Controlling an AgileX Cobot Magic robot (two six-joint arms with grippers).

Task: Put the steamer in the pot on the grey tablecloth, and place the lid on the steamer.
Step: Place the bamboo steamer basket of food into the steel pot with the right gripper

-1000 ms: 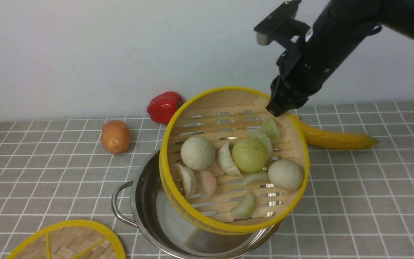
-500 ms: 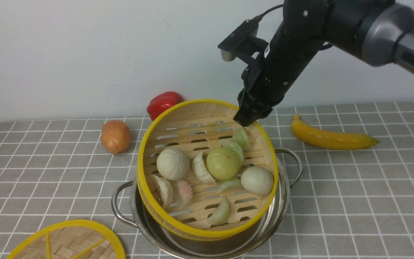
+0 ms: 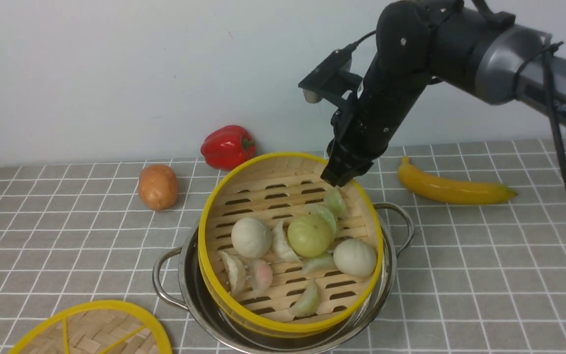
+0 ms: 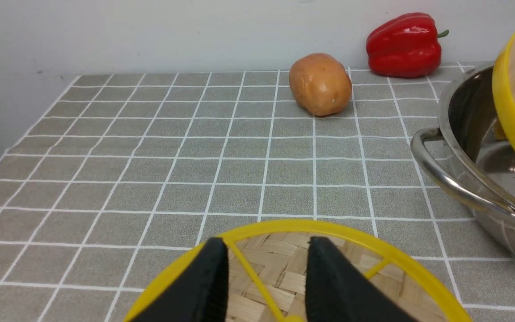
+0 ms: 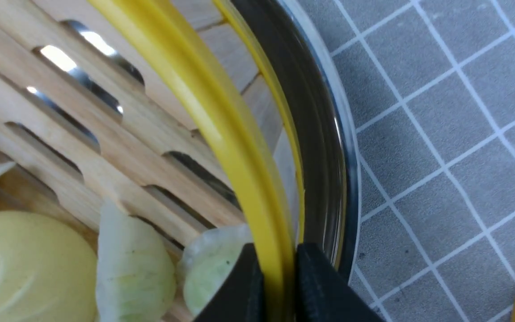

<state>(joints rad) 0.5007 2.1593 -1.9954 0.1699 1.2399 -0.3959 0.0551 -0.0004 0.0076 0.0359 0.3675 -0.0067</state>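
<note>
Right gripper (image 3: pixel 338 178) pinches the yellow rim of the slatted bamboo steamer (image 3: pixel 273 195), tilted in the pot (image 3: pixel 190 268).

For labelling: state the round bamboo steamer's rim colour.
Yellow rim on bamboo steamer; clearest in right wrist view.

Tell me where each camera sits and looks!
Front view: between the arms, facing forward at the steamer and pot; shows the right arm.
Left wrist view: on the left wrist, above the lid, facing the potato; shows the open left gripper.
Right wrist view: on the right wrist, close on the steamer's rim; shows the right gripper pinching it.
Shared: front and left wrist both see potato, lid, pot.
</note>
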